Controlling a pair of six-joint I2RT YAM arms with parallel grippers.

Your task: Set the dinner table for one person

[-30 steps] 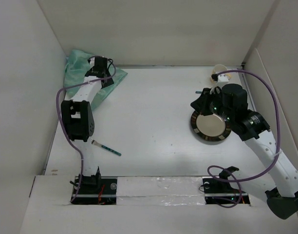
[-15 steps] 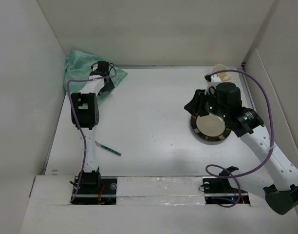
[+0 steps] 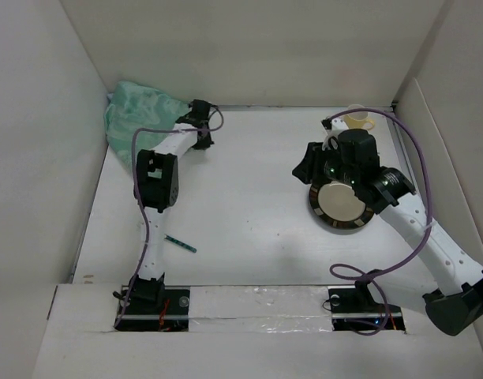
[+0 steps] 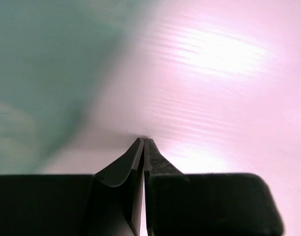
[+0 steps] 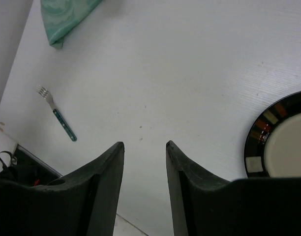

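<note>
The dinner table (image 3: pixel 249 189) is a white tabletop walled by white panels. A mint-green placemat (image 3: pixel 139 110) lies bunched in the far left corner. My left gripper (image 3: pixel 200 126) is at its right tip, low over the table. In the left wrist view the left gripper (image 4: pixel 143 140) is shut, the blurred placemat (image 4: pixel 47 73) just to its left, nothing visible between the jaws. A dark-rimmed plate (image 3: pixel 342 205) sits at the right. My right gripper (image 3: pixel 305 167) hangs open at its left edge. A teal-handled fork (image 3: pixel 181 243) lies near the front left.
A pale cup (image 3: pixel 358 118) stands in the far right corner behind the right arm. The right wrist view shows the right gripper (image 5: pixel 144 143) over bare table, the fork (image 5: pixel 59 120) to the left, the placemat (image 5: pixel 67 17) at the top and the plate (image 5: pixel 283 142) on the right.
My left gripper slid right from over the placemat to its right tip and went from open to shut. My right gripper opened wider and shifted left off the plate.
</note>
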